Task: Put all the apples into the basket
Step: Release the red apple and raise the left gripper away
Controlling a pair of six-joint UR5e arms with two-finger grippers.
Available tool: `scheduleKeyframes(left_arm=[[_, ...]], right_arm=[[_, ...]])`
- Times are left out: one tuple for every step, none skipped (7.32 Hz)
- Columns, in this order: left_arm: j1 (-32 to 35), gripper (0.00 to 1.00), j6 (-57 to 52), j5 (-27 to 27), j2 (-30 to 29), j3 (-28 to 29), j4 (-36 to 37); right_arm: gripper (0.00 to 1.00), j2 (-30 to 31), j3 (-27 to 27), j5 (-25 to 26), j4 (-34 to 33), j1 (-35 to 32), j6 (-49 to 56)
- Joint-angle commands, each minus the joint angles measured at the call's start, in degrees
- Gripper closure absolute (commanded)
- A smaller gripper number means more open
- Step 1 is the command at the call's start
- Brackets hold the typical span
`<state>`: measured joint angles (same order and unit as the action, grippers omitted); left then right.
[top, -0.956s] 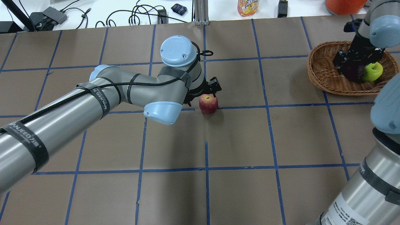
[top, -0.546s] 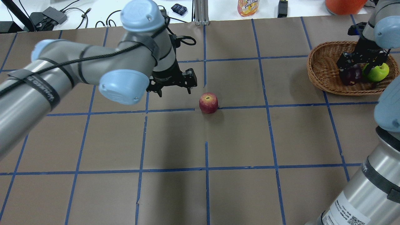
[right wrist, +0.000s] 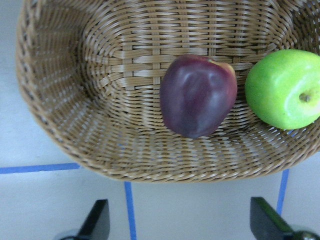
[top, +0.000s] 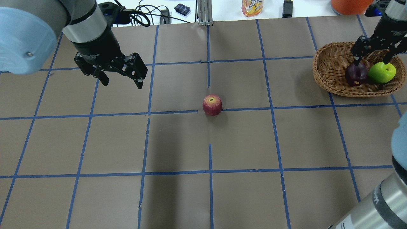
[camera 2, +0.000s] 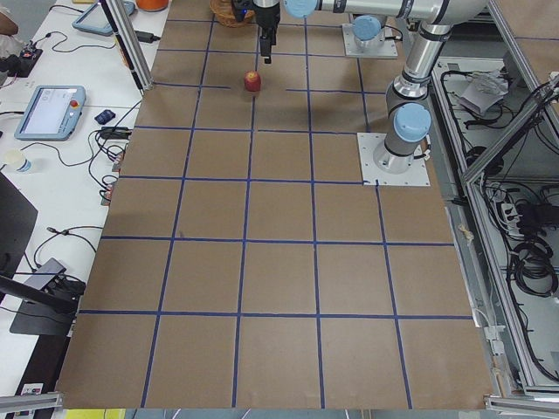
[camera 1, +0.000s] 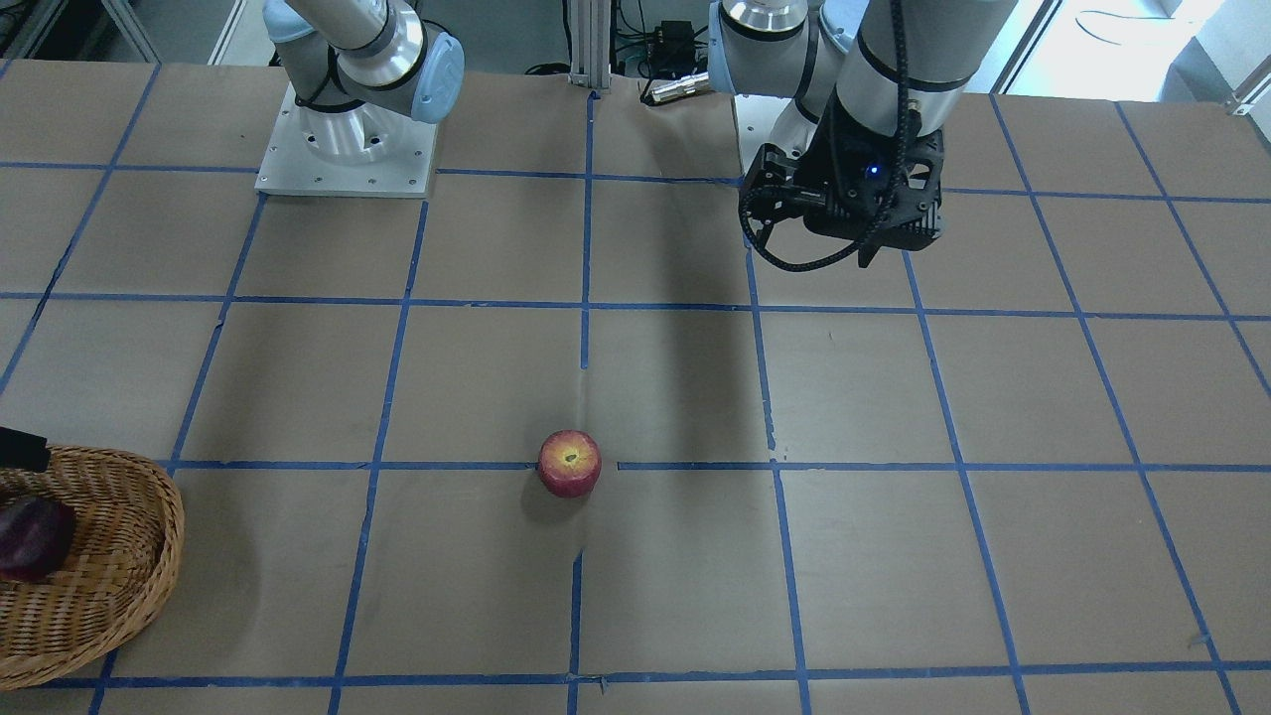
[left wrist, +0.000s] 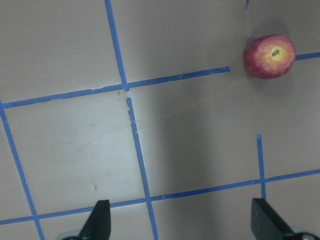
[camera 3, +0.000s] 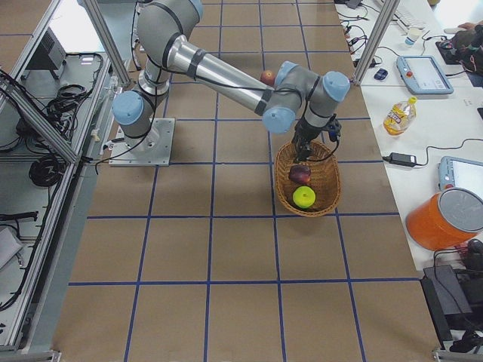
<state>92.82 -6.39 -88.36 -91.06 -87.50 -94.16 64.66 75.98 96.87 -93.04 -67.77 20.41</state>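
The red apple (top: 212, 104) stands alone on the brown table near the middle; it also shows in the front view (camera 1: 569, 463) and the left wrist view (left wrist: 269, 56). My left gripper (top: 122, 83) hangs open and empty above the table, well to the left of it. The wicker basket (top: 319, 78) sits at the far right and holds the maroon apple (top: 356, 74) and the green apple (top: 382, 72), side by side. My right gripper (top: 372, 60) is open and empty just above them. The right wrist view shows the basket rim (right wrist: 150, 172), the maroon apple (right wrist: 197, 95) and the green apple (right wrist: 282, 87).
Blue tape lines grid the table. Beyond its far edge, a white bench holds a drink bottle (top: 252, 7), an orange bucket (top: 349, 4) and cables. The right arm's forearm (top: 375, 203) fills the near right corner.
My left gripper has drawn away from the red apple, moving left and up, and the apple stayed put. My right gripper has risen out of the basket, leaving the maroon apple inside.
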Motion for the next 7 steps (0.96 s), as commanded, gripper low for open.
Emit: scheduleKeyframes(left_arm=[[-1.15,0.0,-0.82,-0.15,0.89,1.19,0.47],[-1.15,0.0,-0.47,-0.32,1.15,0.67,2.73],[-1.15,0.0,-0.12,-0.5,1.67,0.06,3.01],[-1.15,0.0,1.28,-0.33,1.68,0.05,3.1],[-1.15,0.0,5.73,-0.59,1.77,0.23,3.02],[-1.15,0.0,5.86,-0.33,1.85,0.23,2.41],[-1.15,0.0,5.86,-0.32,1.59,0.75,2.4]], right_arm=[[0.0,3.71,0.13,-1.42,3.29,-8.91,-8.04],[0.0,3.46,0.22,-2.29,2.87,-14.96,-14.63],[0.0,2.5,0.31,-4.65,3.12,-19.81,-21.74],[0.0,2.23,0.48,-8.59,3.13,-23.51,-26.25],[0.0,0.83,0.48,-10.63,2.86,-26.51,-32.21],[0.0,-1.01,1.09,-10.57,1.99,-30.37,-38.28],[0.0,-2.77,1.45,-10.65,-1.41,-33.28,-43.12]])
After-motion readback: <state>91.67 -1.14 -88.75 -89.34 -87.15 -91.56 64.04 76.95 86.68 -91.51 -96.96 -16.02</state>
